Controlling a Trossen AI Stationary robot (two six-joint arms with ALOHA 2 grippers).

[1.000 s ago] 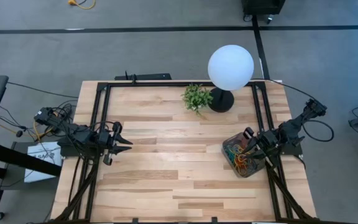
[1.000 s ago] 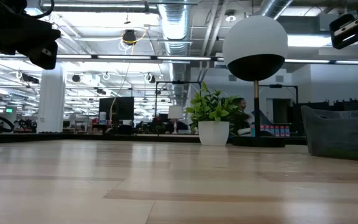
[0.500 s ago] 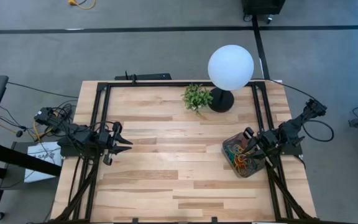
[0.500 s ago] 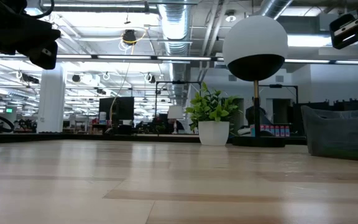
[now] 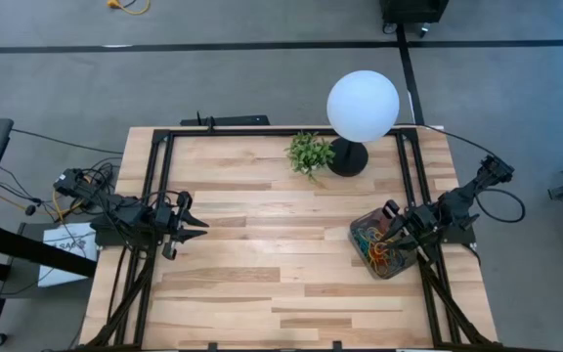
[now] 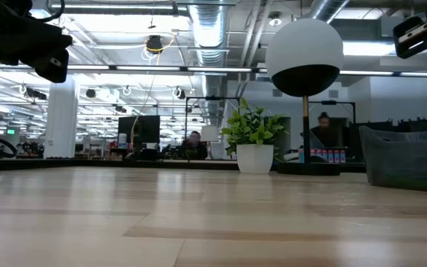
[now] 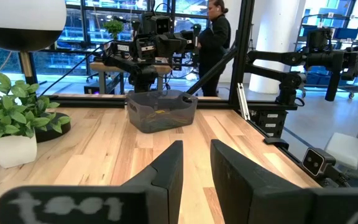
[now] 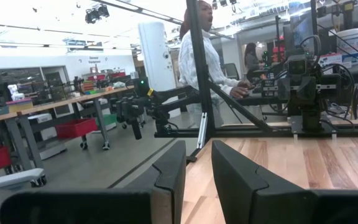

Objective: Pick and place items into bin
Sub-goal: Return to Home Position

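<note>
The bin [image 5: 379,246], a dark translucent tub, stands on its base on the table near the right edge. The items [image 5: 375,250], a tangle of coloured rubber bands, lie inside it. The bin also shows in the left wrist view [image 7: 161,111] and the low view [image 6: 410,157]. My right gripper [image 5: 391,223] hangs level over the bin's right side, open, with nothing between its fingers [image 8: 197,146]. My left gripper [image 5: 195,221] waits level above the table's left side, open and empty [image 7: 196,144].
A small green plant [image 5: 310,153] in a white pot and a lamp with a white globe [image 5: 363,106] on a black round base stand at the table's far edge. Black frame rails [image 5: 154,196] run along both sides. People show in the room beyond.
</note>
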